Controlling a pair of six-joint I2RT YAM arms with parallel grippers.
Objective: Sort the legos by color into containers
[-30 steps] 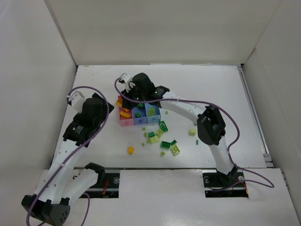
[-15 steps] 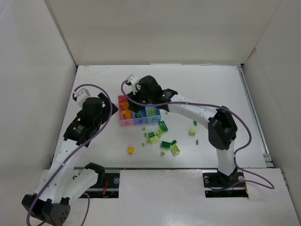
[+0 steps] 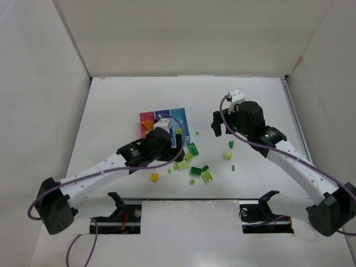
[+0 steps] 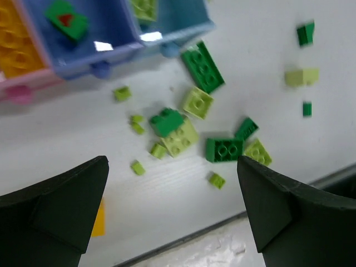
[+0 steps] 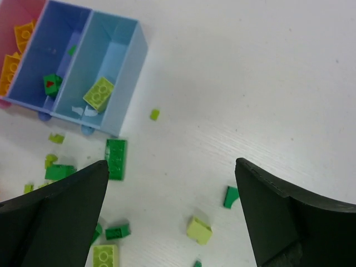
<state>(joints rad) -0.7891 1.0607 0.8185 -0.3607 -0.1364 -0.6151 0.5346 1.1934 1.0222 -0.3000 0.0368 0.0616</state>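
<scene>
Plainly, both hands gape wide and hold nothing. Between the fingers of the left hand (image 4: 172, 161) the legos (image 4: 181, 130) lie scattered on the white bench (image 4: 67, 139): tiny studded bricks, dark green and pale lime, with one orange-yellow brick (image 4: 98, 219) just beside its left finger. Beyond them the containers (image 4: 94, 55) stand joined in a row. The pink bin (image 5: 28, 8) holds orange-yellow bricks, the periwinkle bin (image 5: 53, 33) a dark green one, and the light blue bin (image 5: 111, 50) a pale lime one. The right hand (image 5: 172, 162) hovers over the bench, the bins ahead to its left.
</scene>
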